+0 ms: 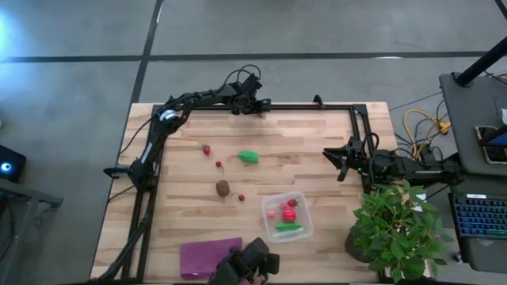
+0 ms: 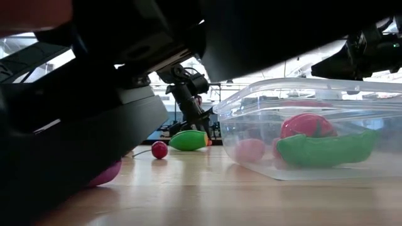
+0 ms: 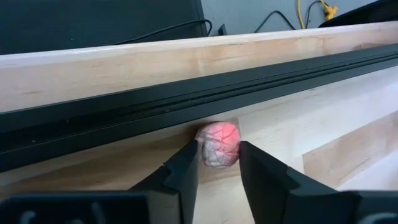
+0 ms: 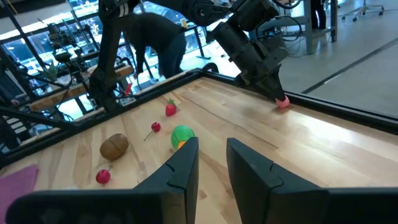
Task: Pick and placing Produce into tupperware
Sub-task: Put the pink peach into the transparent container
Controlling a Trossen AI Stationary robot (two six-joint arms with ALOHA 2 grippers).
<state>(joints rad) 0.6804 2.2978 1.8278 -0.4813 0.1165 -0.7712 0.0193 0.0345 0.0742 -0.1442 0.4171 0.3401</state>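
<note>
At the far edge of the counter (image 1: pixel 333 150), the left gripper (image 3: pixel 217 163) reaches down to a small pink ball (image 3: pixel 219 143) lying against the dark rail (image 3: pixel 124 118). The ball is round, with no long axis to speak of, and sits between the two parted jaws, which flank it without visibly pinching it. The right gripper (image 4: pixel 211 162) hovers at the right side, jaws released and empty. The tupperware (image 1: pixel 288 215), near centre, holds a green oblong piece (image 1: pixel 287 227) lying left to right.
</note>
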